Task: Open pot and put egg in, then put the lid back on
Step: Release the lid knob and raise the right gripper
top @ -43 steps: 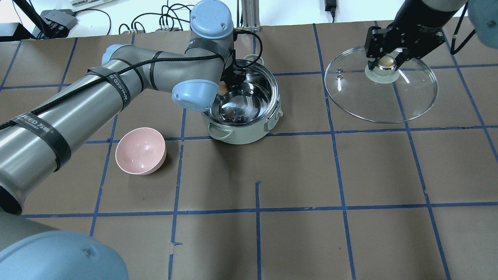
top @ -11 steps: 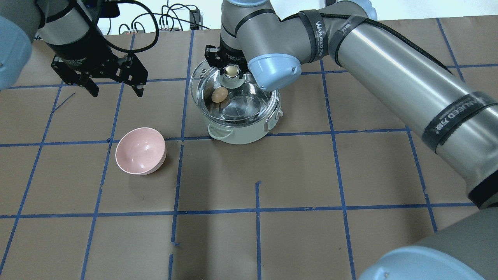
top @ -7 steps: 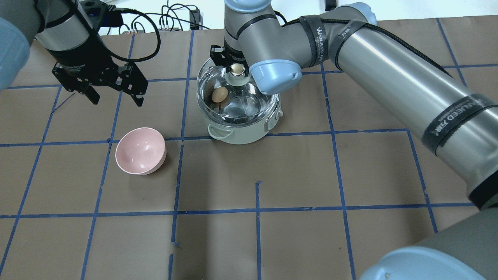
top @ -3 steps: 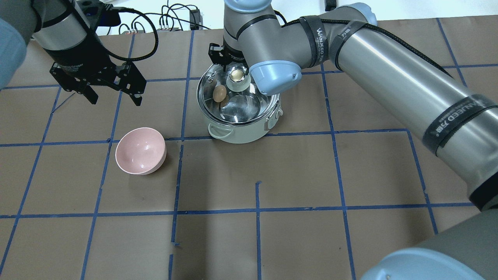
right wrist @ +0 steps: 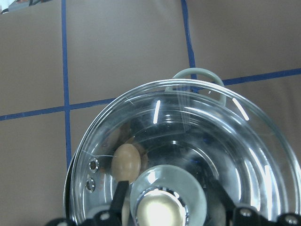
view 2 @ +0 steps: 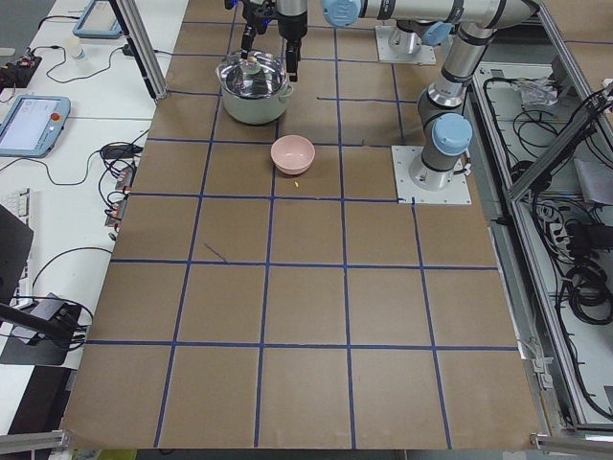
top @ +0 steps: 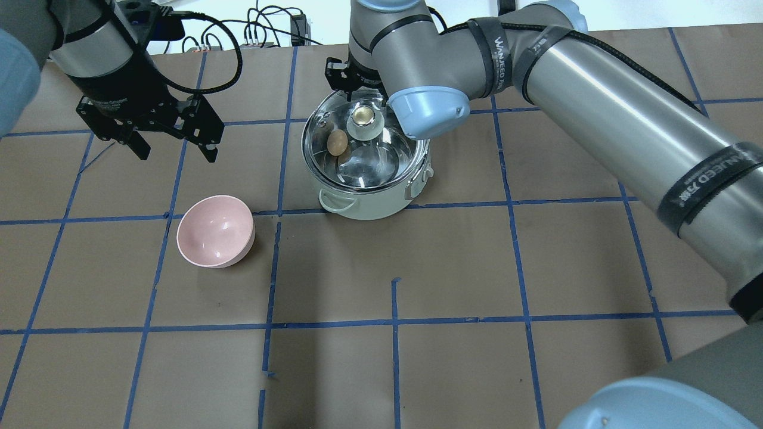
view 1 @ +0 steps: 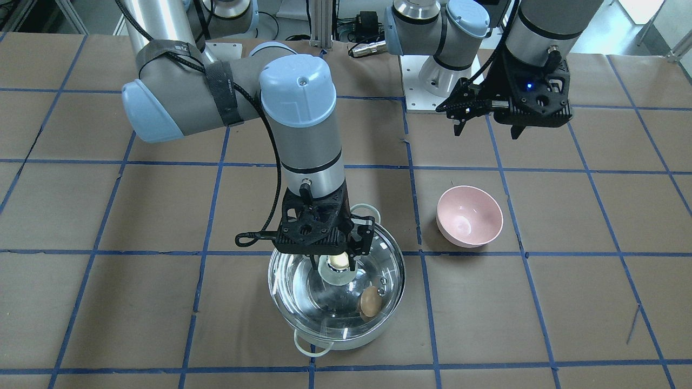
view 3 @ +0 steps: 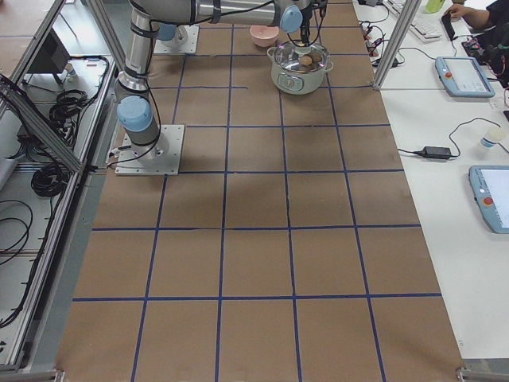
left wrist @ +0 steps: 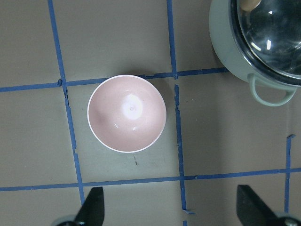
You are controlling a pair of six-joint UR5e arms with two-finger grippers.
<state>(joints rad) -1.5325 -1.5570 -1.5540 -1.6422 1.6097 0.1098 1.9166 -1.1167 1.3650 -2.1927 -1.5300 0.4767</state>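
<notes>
The cream-white pot (top: 369,205) stands at the table's back middle. The tan egg (top: 337,142) lies inside it, seen through the glass. The clear glass lid (top: 381,167) sits on the pot's rim, with its brassy knob (top: 362,114) facing up. My right gripper (view 1: 334,266) hangs straight over the knob; in the right wrist view its fingers (right wrist: 120,197) stand apart on either side of the knob (right wrist: 160,212), clear of it. My left gripper (top: 177,155) is open and empty, hovering left of the pot.
A pink bowl (top: 216,231) sits in front and left of the pot, below my left gripper; the left wrist view shows it (left wrist: 127,113) empty. Brown paper with blue tape lines covers the table. Cables lie along the far edge.
My left gripper left the egg in the pot and drew back to the left. My right gripper brought the lid over, set it down on the pot and opened off the knob.
</notes>
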